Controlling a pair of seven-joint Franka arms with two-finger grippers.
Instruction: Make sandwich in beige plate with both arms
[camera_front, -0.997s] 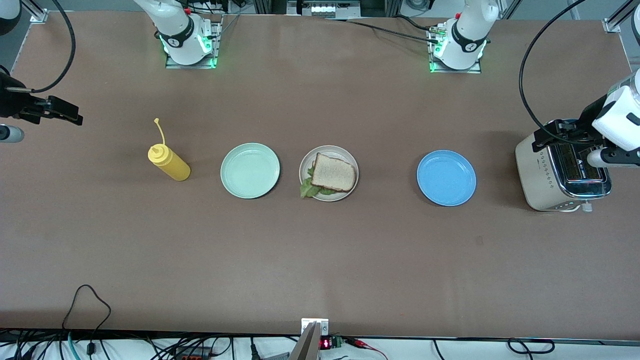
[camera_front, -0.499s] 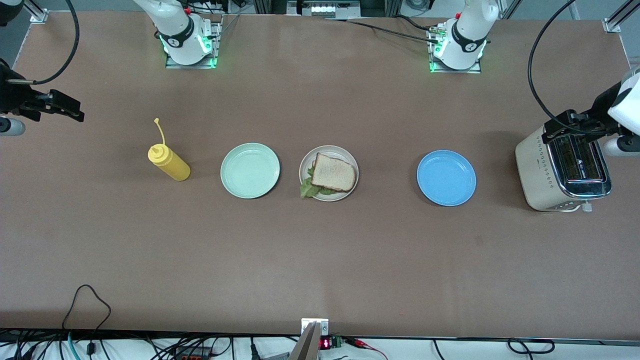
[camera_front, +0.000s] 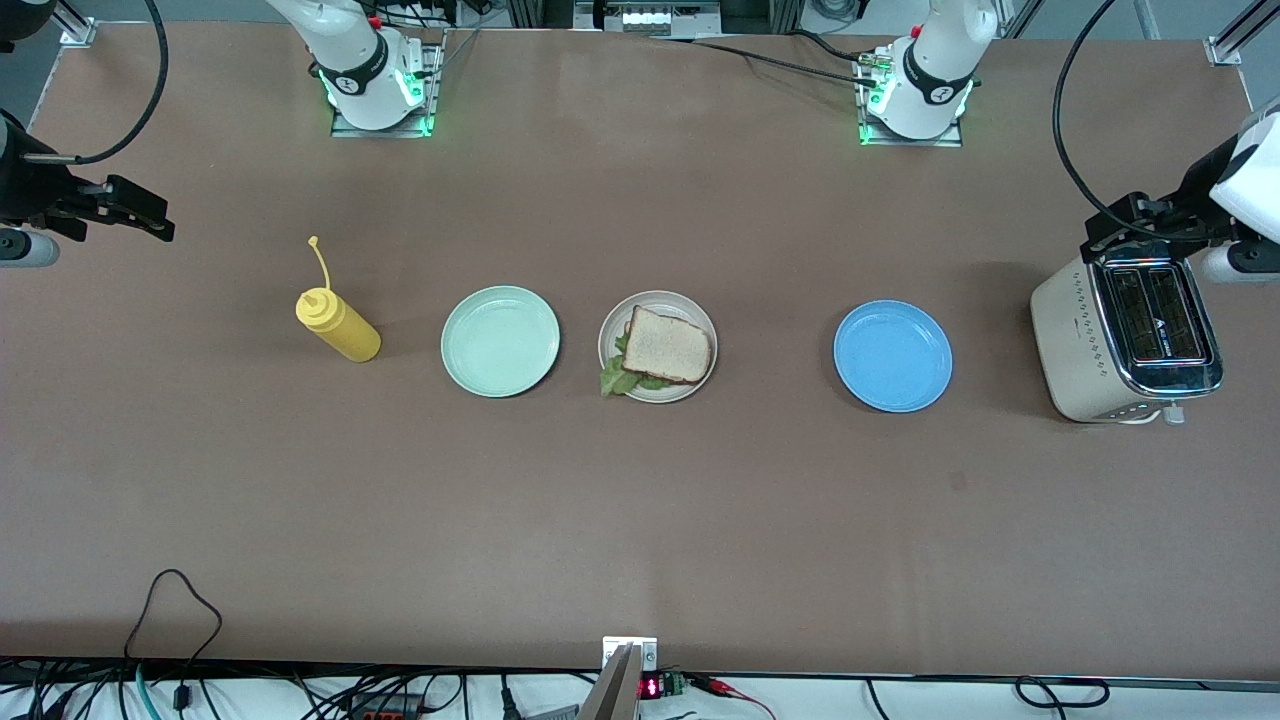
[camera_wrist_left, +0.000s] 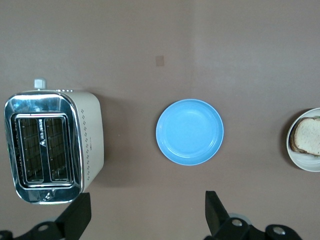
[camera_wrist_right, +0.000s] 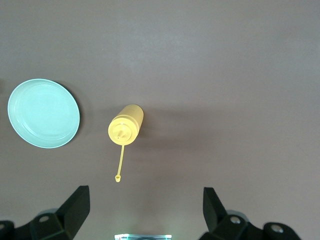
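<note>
The sandwich, bread slices with green lettuce poking out, lies on the beige plate at the table's middle; part of it shows in the left wrist view. My left gripper is open and empty, up in the air over the toaster's edge at the left arm's end; its fingers stand wide apart. My right gripper is open and empty, up over the table at the right arm's end, with fingers wide apart.
A blue plate lies between the beige plate and the toaster. A mint-green plate and a yellow squeeze bottle stand toward the right arm's end. Cables run along the table's near edge.
My left gripper has pulled back from over the toaster toward the table's end. My right gripper has shifted slightly. The sandwich and plates have not moved.
</note>
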